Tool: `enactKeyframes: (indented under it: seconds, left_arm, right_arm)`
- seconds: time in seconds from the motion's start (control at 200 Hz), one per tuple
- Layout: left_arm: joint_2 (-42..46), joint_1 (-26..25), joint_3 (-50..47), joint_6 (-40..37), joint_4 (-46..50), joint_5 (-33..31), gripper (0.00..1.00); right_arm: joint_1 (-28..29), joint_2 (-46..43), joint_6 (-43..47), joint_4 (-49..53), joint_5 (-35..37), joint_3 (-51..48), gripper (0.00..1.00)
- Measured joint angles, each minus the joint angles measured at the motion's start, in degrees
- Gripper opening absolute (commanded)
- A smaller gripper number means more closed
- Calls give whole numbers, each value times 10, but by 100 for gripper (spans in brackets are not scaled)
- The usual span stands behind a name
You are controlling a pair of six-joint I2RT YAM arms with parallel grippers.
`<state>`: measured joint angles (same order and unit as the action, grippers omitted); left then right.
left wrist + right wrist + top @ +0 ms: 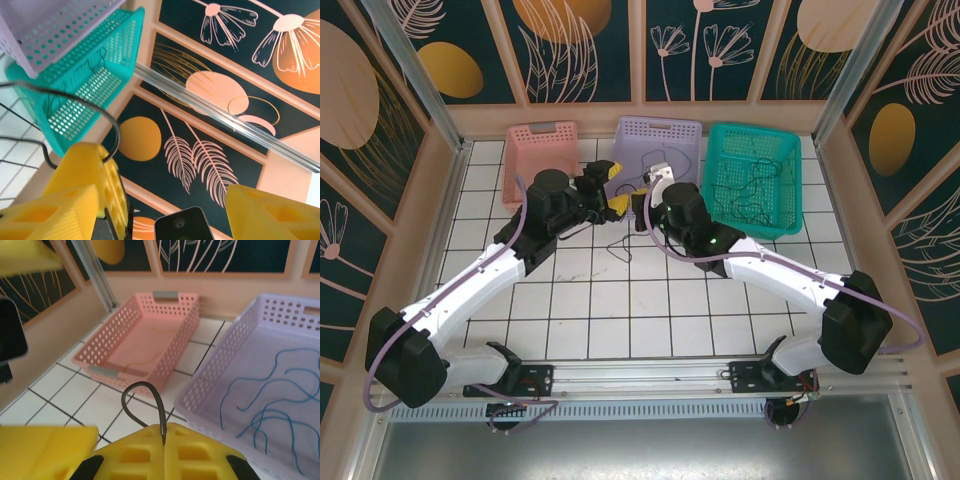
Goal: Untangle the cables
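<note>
Our right gripper (164, 452) has its fingers clamped together on the black cable (160, 412), which rises from the seam between them in a small loop. The pink basket (145, 340) lies beyond that loop and the purple basket (215, 385) sits off to the fingers' right. Our left gripper (612, 188) holds its fingers wide apart, and the cable arcs just above its left finger (45, 215), with the teal basket (100, 65) beyond.

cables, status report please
Right gripper shut on dark cable. Left gripper open, alongside. Slack trails onto table. Purple basket close by.
</note>
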<state>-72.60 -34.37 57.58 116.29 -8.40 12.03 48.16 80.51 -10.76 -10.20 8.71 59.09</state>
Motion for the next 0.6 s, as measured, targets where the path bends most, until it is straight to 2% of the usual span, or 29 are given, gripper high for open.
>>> enactKeyframes:
  seconds: [0.185,0.375,0.601]
  left_arm:
    - [4,-2,-16,24,-13,-5,61]
    - [4,-1,-45,30,-11,-20,57]
    - [-4,7,-44,35,-13,-25,42]
  right_arm:
    - [5,-5,4,-12,4,0,0]
    - [14,-43,2,-13,-28,-17,0]
    - [22,-73,-2,2,-52,-28,0]
